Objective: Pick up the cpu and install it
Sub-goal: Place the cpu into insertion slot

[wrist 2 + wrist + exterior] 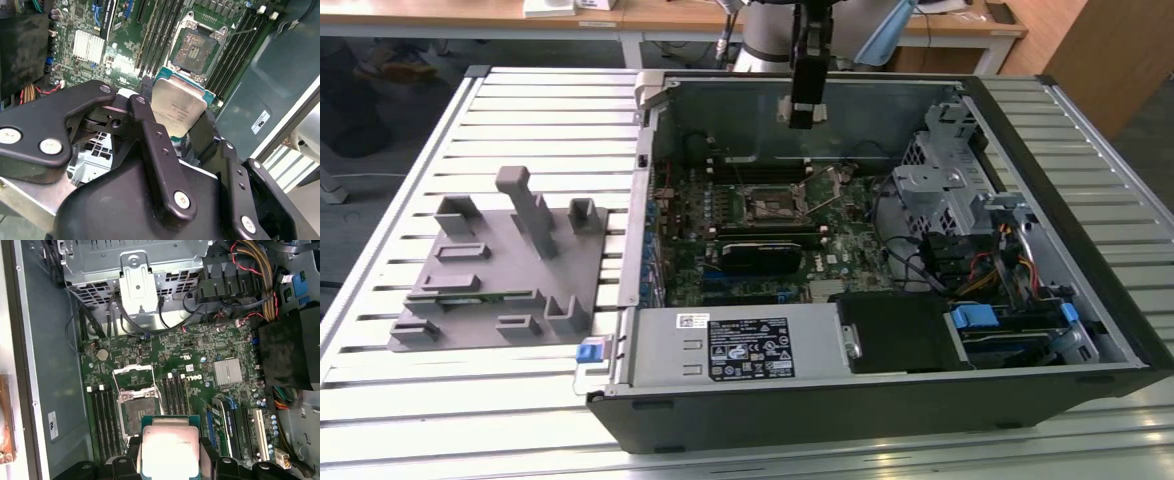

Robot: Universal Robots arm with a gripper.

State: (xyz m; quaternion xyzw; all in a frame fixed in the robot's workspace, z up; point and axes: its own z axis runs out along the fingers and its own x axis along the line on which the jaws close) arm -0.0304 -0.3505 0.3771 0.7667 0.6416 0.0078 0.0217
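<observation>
While the gripper (802, 106) hangs over the open computer case (854, 412), the cpu (177, 104) is clamped between its two black fingers (146, 88). One finger presses on each of two opposite edges, closed down to the chip's width. In both wrist views the silver metal top faces the camera, with the thin greenish rim showing along the edge away from the gripper body.

The chip is held in the air above the motherboard (200, 355), not touching it. The socket (137, 412) lies bare with its metal frame flipped open. The cpu sits near the socket, off to one side rather than squarely over it.

A grey fixture (500, 270) stands on the slatted desk (520, 110), at the exterior view's left of the case, well apart from the gripper.
</observation>
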